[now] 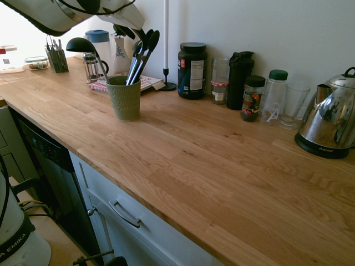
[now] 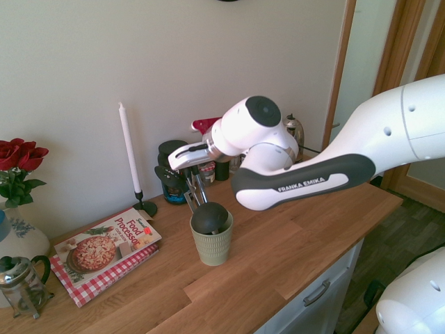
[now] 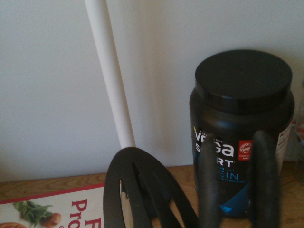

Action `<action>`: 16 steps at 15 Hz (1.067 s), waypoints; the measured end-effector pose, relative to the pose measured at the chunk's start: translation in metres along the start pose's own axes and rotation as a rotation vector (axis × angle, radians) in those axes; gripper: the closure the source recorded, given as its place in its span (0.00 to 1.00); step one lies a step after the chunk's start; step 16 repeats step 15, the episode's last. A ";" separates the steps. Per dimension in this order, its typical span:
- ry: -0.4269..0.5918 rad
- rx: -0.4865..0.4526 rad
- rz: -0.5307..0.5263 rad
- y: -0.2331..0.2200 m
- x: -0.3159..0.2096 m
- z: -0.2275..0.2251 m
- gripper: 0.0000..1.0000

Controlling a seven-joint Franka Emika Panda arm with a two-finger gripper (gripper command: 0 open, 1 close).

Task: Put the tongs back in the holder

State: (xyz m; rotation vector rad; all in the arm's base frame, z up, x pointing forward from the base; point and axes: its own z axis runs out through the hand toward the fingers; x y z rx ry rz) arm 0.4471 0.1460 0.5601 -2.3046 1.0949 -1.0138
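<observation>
Tongs point(image 1: 145, 55) stand in the green ribbed cup point(image 1: 124, 100), silver arms leaning against its rim with black tips uppermost, among other utensils. The cup's deep wall presumably keeps such long, top-heavy tools upright; the ladle point(image 1: 82, 45) leans out on the opposite side, its black bowl hanging past the rim. A slotted turner point(image 3: 142, 190) rises near the tongs' dark tips in the wrist view. Arm point(image 2: 306, 177) reaches across the counter point(image 2: 292, 229), wrist bent, gripper point(image 2: 185, 171) right above the cup and close to the utensil heads. The claw is spread; cannot tell whether it touches the tongs. Placement looks all but done, in my judgement; next calls for a straight lift, slow, lest the turner or tongs snag.
</observation>
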 end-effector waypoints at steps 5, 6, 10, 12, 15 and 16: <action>-0.132 -0.154 0.005 0.016 0.060 -0.068 0.00; -0.158 -0.209 0.009 0.026 0.070 -0.076 0.00; -0.321 -0.449 0.030 0.089 0.106 -0.071 0.00; -0.369 -0.503 0.032 0.115 0.114 -0.064 0.00; -0.434 -0.561 0.016 0.150 0.098 -0.052 0.00; -0.434 -0.561 0.016 0.150 0.098 -0.052 0.00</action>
